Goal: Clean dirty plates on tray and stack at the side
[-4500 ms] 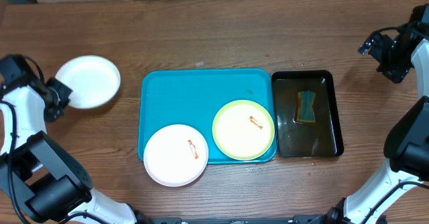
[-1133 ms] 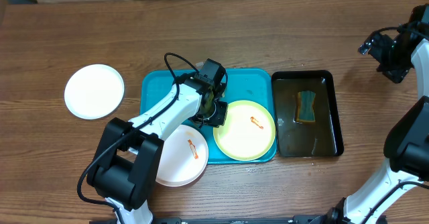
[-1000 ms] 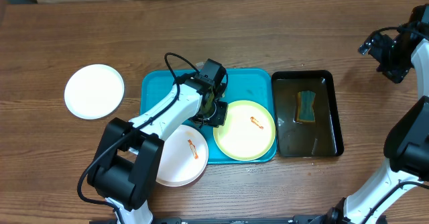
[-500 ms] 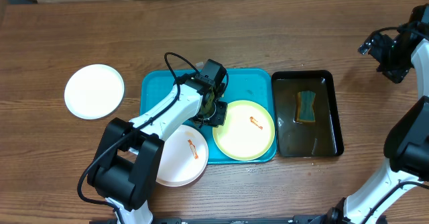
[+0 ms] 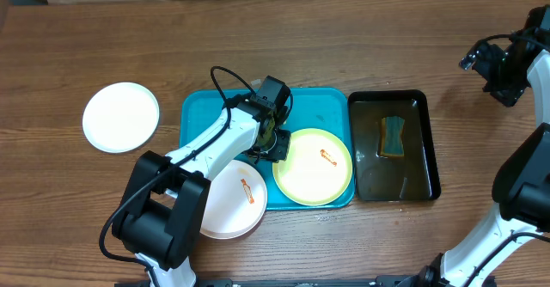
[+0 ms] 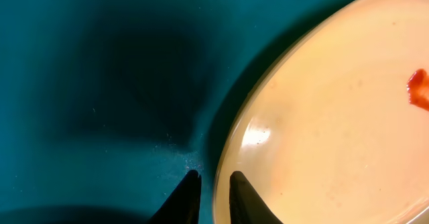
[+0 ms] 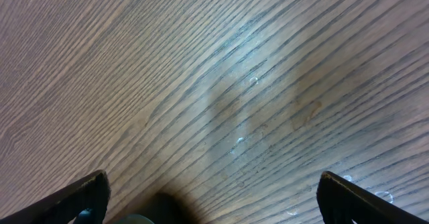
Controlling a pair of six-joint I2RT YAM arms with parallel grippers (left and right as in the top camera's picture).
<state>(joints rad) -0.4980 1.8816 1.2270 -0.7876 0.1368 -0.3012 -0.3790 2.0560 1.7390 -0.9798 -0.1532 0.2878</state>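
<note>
The turquoise tray (image 5: 223, 115) holds a pale yellow plate with a green rim (image 5: 314, 167) at its right and a white plate (image 5: 232, 203) at its front left, overhanging the front edge. Each has an orange-red smear. A third white plate (image 5: 121, 117) lies on the table to the left, with no smear visible. My left gripper (image 5: 277, 145) is at the yellow plate's left rim. In the left wrist view its fingers (image 6: 214, 184) are part open astride the rim of the yellow plate (image 6: 335, 117), one over the tray (image 6: 100, 83). My right gripper (image 5: 474, 60) is open above bare wood (image 7: 214, 197).
A black tray (image 5: 421, 167) with water and a green-yellow sponge (image 5: 393, 137) sits right of the turquoise tray. My left arm and its cable cross the tray's middle. My right arm stands at the far right edge.
Since 4.5 s ago my left arm has swung from the white plate at the left to the yellow plate's rim. Nothing has moved in the last second.
</note>
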